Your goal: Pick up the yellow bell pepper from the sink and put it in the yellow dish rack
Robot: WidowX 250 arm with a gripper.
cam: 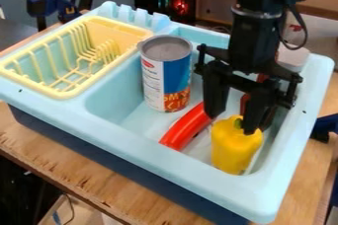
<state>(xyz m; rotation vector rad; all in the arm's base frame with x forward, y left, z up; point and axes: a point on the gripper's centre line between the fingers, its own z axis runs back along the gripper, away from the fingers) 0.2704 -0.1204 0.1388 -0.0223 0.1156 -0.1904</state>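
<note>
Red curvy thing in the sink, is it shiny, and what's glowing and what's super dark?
In the camera view, the red curved thing has a soft shine; a red light glows behind the sink; it's nearly black under the table at bottom left, and the gripper looks dark.

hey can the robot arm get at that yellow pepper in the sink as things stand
Likely yes. The gripper hangs with fingers apart by the top of the yellow pepper, and nothing lies on it; the red curved piece close beside might crowd one finger.
</note>
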